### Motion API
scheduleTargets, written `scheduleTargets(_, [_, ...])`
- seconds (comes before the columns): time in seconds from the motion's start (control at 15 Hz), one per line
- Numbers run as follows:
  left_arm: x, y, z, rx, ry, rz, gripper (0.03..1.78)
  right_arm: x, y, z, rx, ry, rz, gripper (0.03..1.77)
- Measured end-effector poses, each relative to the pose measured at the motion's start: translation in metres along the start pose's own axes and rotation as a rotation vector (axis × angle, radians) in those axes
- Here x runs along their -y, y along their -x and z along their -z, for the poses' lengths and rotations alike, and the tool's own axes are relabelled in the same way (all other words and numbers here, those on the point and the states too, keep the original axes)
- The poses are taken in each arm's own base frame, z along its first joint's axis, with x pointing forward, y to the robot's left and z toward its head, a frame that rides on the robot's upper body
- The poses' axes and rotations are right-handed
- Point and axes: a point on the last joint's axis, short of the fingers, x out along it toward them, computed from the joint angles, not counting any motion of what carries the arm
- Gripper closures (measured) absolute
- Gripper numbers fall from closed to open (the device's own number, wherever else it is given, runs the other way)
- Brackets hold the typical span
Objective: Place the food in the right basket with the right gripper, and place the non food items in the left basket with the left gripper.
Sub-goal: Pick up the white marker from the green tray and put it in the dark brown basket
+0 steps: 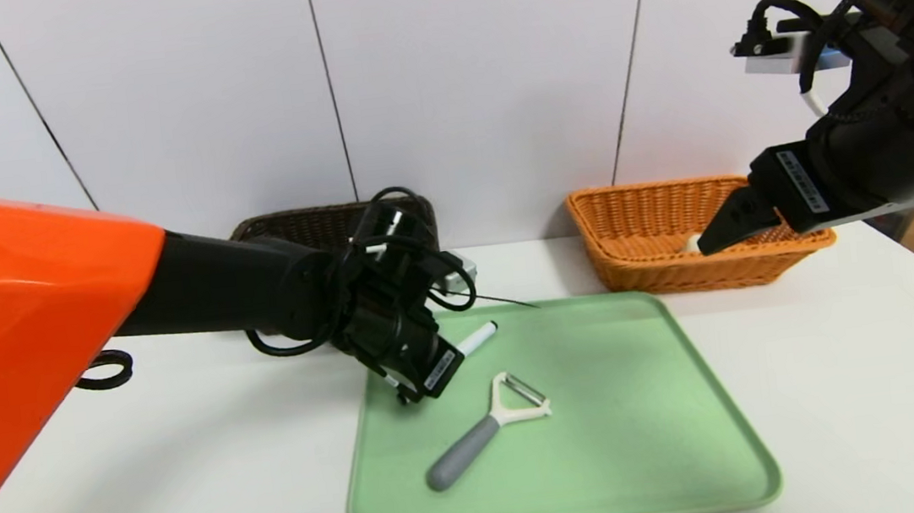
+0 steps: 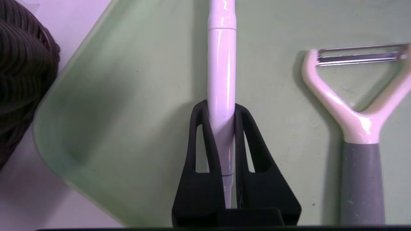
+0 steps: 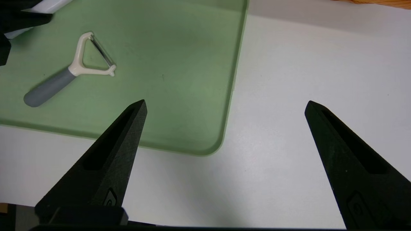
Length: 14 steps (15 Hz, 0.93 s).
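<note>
Pinching the marker with the left gripper over the tray, likely to move it to the left basket, with an empty, wide-open right gripper at right.

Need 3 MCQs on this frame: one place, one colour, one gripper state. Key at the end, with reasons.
1. Where is the peeler?
A) in the orange-tan basket
B) on the green tray
C) on the bare table

2. What colour is the peeler's handle?
A) grey
B) orange
C) green

3. What is the left gripper doing?
A) standing open over the tray
B) closed on the peeler
C) closed on the white marker

Key:
1 B: the peeler lies on the green tray, beside the marker.
2 A: the handle is plain grey below the white fork.
3 C: the left gripper has its fingers against both sides of the white marker, over the tray.
</note>
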Motion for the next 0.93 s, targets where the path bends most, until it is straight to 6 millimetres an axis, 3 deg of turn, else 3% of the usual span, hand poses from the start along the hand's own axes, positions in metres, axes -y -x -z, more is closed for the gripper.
scheduleTargets(0.4, [0.025, 0.03, -0.019, 0.099, -0.005, 0.056, 1.65, -0.001, -0.003, 0.0, -0.01, -0.023, 0.002, 0.1])
scheduleTargets(0.6, [0.03, 0.061, -0.042, 0.213, 0.005, 0.046, 1.65, -0.001, -0.003, 0.0, -0.012, -0.033, 0.003, 0.1])
scheduleTargets(0.8, [0.018, 0.105, -0.064, 0.313, 0.044, 0.005, 1.65, -0.001, -0.003, 0.001, -0.013, -0.033, 0.003, 0.1])
scheduleTargets(0.93, [-0.008, 0.134, -0.068, 0.351, 0.091, -0.06, 1.65, -0.001, -0.003, 0.001, -0.013, -0.033, 0.003, 0.1])
